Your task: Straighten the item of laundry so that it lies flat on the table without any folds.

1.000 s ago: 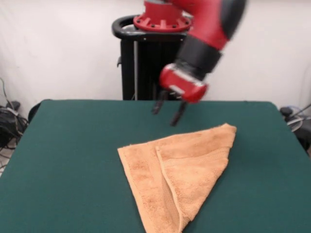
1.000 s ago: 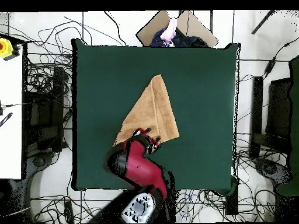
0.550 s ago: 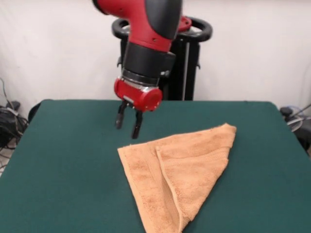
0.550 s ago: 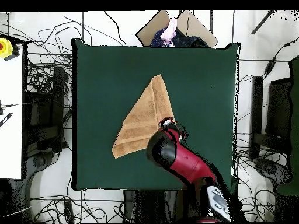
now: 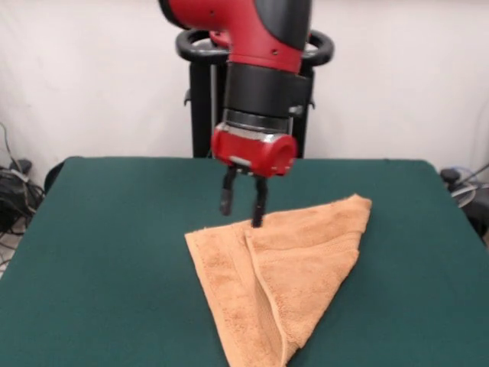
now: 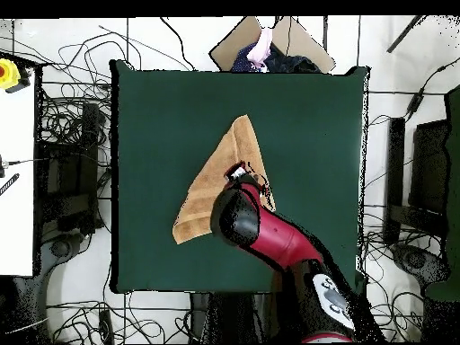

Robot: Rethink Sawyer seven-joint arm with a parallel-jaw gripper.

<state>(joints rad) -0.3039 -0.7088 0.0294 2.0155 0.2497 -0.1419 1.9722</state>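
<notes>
left side of the front view is just bare dark green table, nothing sitting on it. past its far-left corner there's a tangle of cables on the floor against the white wall.

moving in toward the middle you hit the towel. orange-tan terry, and it's definitely not flat: it's folded over into a rough triangle. one corner sits left of centre, the long point runs down toward the bottom edge of the picture, and the third corner sticks out to the upper right. a folded flap lies on top, with its edge running as a ridge from near the upper left corner down toward the bottom point. you can make out a woven band along that left edge.

right above the towel's upper left part is the gripper, hanging off the red and black arm that comes straight down. its two dark fingers point down with a visible gap between them, so it's parted, and there's nothing between them. the right finger's tip is down at the towel's far edge, right about where the flap's ridge starts; can't tell if it's actually touching the cloth.

overhead view agrees: the towel sits around the middle of the table, and the arm covers its lower right part.

right side of the table is bare green again.
</notes>
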